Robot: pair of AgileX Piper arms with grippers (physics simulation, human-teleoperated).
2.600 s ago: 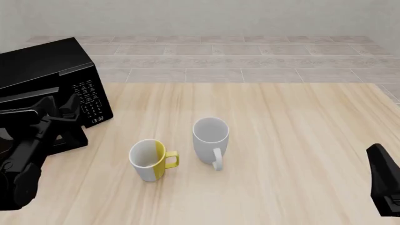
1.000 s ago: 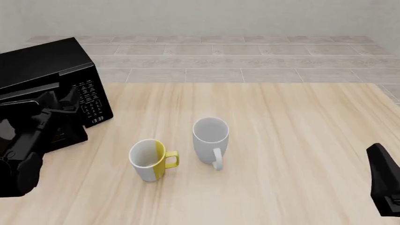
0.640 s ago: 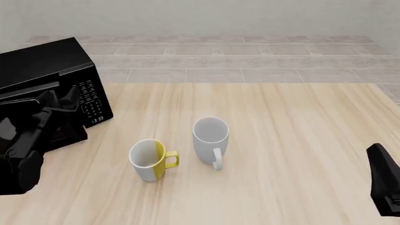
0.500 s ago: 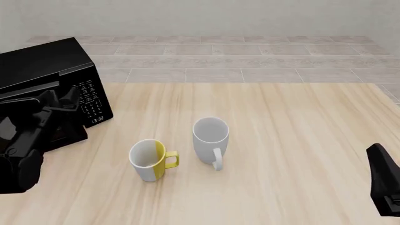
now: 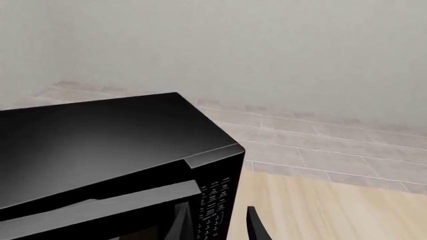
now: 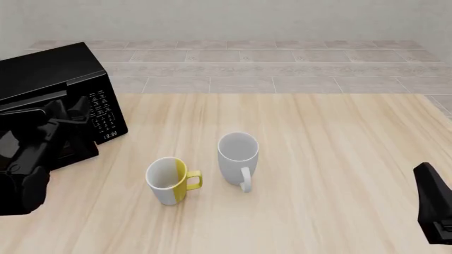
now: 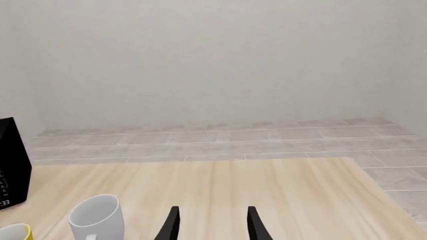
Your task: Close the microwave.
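Note:
The microwave (image 6: 53,71) is a glossy black box at the table's far left, with its white-marked button panel (image 6: 102,114) facing right-front. In the left wrist view the microwave (image 5: 100,145) fills the lower left of the frame, and its door's top edge (image 5: 100,207) stands slightly out from the body. My left gripper (image 6: 71,110) is open and sits right against the door front; its fingertips (image 5: 255,227) show spread apart. My right gripper (image 7: 212,224) is open and empty, low at the front right, far from the microwave.
A yellow-and-white mug (image 6: 169,180) and a white mug (image 6: 238,156) stand mid-table, to the right of the microwave. The right arm (image 6: 432,209) shows at the front right edge. Tiled floor and a wall lie beyond the table's far edge.
My left arm has moved forward and to the left against the microwave door, and the door has swung in closer to the body. The mugs and right arm have not moved.

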